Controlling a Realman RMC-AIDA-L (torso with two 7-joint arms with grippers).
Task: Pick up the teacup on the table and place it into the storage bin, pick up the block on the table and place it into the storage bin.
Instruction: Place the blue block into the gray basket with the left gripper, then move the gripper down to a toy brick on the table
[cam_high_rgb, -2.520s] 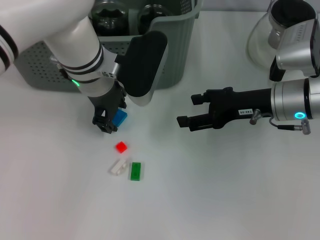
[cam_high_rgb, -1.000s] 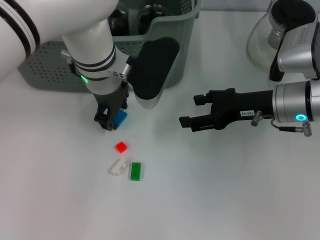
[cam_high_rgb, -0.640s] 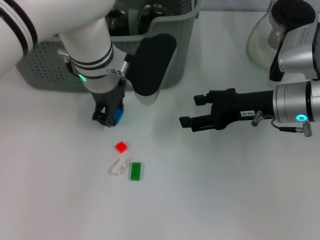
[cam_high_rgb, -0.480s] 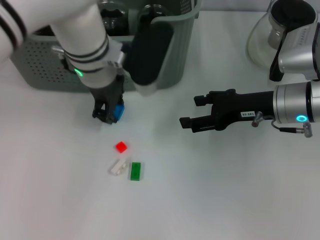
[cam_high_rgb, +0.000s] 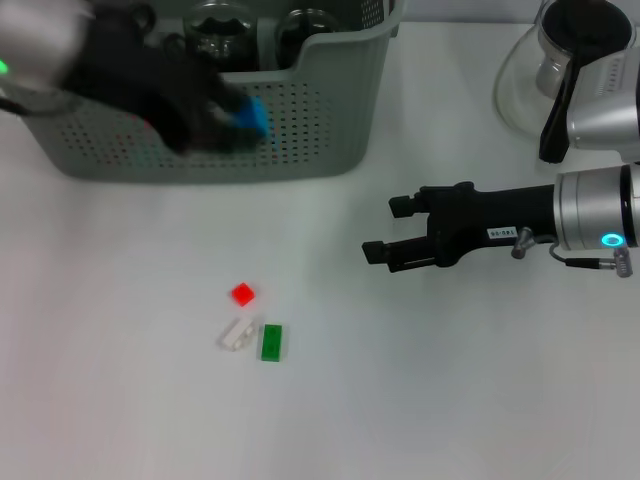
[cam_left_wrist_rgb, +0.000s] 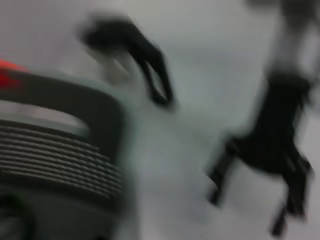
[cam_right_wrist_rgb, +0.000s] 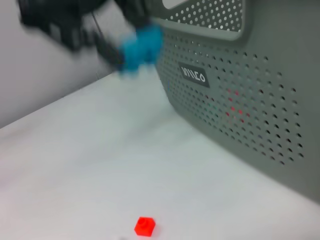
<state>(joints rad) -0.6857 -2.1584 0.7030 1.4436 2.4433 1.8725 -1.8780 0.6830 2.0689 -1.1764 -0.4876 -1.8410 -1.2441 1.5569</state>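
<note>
Left gripper (cam_high_rgb: 215, 125): mine, clamped on the blue block (cam_high_rgb: 250, 118), now lifted off the table and up against the bin's front wall; drop-in comes next.
Storage bin (cam_high_rgb: 320, 120): grey-green perforated plastic; dark glassware inside.
Right gripper (cam_high_rgb: 385, 230): parked, fingers parted.
Leftovers: red block (cam_high_rgb: 242, 294), green block (cam_high_rgb: 271, 342), white block (cam_high_rgb: 236, 334).

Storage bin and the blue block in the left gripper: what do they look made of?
Storage bin: looks like moulded plastic, matte grey-green, walls pierced with regular rows of small holes. Blue block, held in the left gripper: probably hard plastic, going by its bright uniform colour; blurred by motion, so its finish is unclear.
</note>
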